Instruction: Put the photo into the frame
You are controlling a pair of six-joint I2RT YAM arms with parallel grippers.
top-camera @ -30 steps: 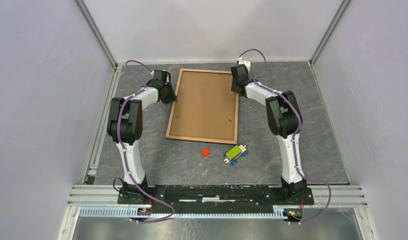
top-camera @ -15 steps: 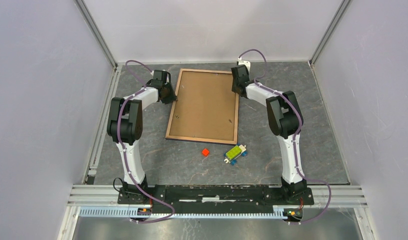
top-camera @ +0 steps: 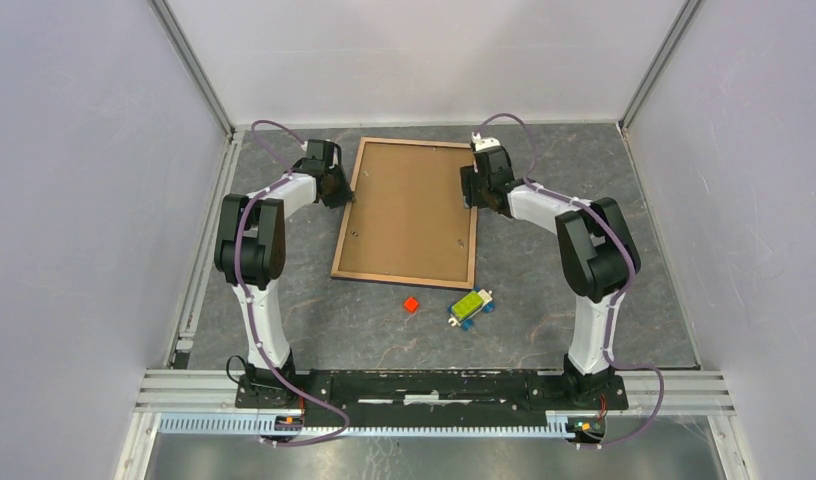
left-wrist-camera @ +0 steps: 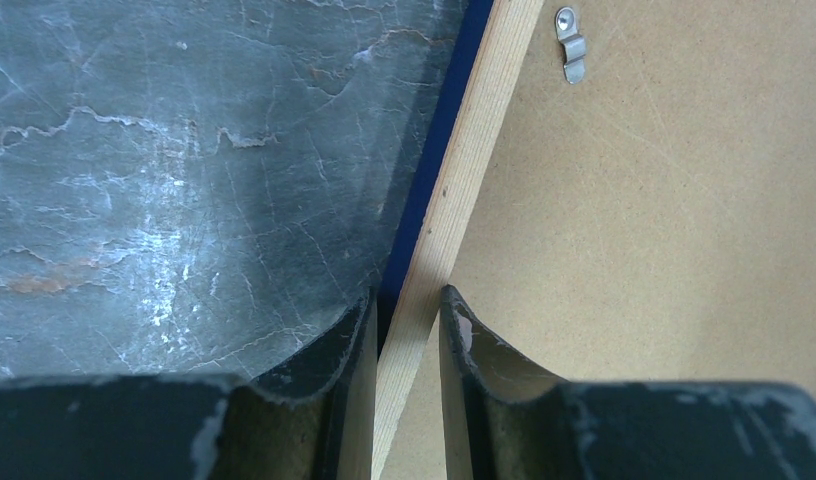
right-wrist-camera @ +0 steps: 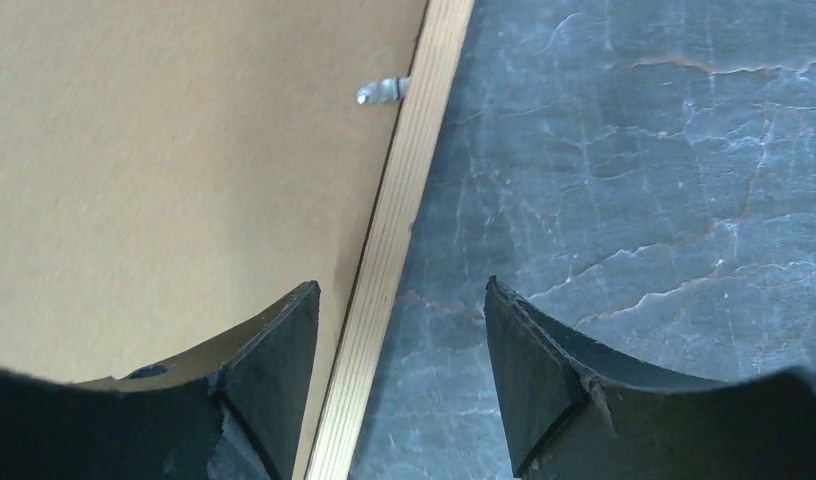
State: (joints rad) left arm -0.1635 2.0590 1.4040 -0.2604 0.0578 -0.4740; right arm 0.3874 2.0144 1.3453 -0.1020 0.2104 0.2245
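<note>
The frame [top-camera: 404, 278] lies face down at the back middle of the table, its light wood rim around a plain brown backing board [top-camera: 409, 210]. The photo is hidden. My left gripper [top-camera: 344, 196] is shut on the frame's left rail [left-wrist-camera: 464, 170], one finger on each side; the blue face [left-wrist-camera: 439, 150] shows at the outer edge. My right gripper [top-camera: 471, 193] is open and straddles the right rail [right-wrist-camera: 409, 180], with one finger over the backing board [right-wrist-camera: 184, 150] and the other over the table, neither touching the rail.
A metal turn clip [left-wrist-camera: 572, 45] sits on the backing board near the left rail, another [right-wrist-camera: 382, 91] at the right rail. A small red block [top-camera: 411, 304] and a green-yellow toy car [top-camera: 471, 305] lie in front of the frame. Enclosure walls stand left, right and behind.
My right gripper has moved from the frame's far right corner a little nearer along the right rail, and its elbow has swung outward. The left arm and frame have not moved.
</note>
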